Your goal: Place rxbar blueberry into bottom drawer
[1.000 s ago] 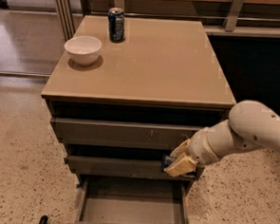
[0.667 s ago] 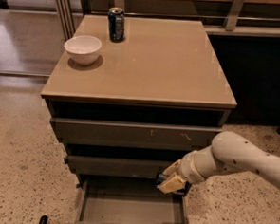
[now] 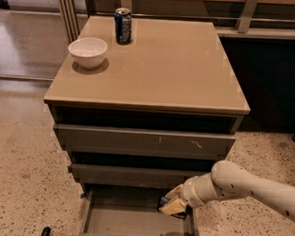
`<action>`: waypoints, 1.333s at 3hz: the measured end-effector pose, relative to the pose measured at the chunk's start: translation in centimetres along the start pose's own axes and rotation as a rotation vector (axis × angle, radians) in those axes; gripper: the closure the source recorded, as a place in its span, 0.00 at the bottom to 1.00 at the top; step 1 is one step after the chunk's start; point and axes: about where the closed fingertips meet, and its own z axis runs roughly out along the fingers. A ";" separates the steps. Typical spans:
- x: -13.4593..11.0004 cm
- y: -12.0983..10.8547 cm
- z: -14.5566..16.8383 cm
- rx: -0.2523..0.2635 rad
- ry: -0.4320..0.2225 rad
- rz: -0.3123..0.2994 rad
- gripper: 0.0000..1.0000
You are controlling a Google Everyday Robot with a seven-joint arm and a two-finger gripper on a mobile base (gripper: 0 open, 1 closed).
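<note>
One arm [image 3: 253,187] reaches in from the right, and its jaws are clenched on the rxbar blueberry [image 3: 162,204], a dark sliver showing at their left edge. Since the earlier frames the jaws have dropped from in front of the middle drawer [image 3: 134,177] to just inside the open bottom drawer [image 3: 126,223], whose grey floor lies directly below and left of them. Whether the bar touches that floor cannot be told. Far above and left of the jaws, the white bowl [image 3: 88,51] and blue can [image 3: 123,26] sit unchanged on the surface [image 3: 175,71].
</note>
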 end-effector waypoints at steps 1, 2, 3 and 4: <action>0.0 0.0 0.0 0.000 0.000 0.000 1.00; 2.0 -0.7 2.9 0.002 -0.005 -0.011 1.00; 6.7 -3.9 10.6 0.036 -0.045 -0.043 1.00; 9.3 -5.3 16.6 0.023 -0.040 -0.064 1.00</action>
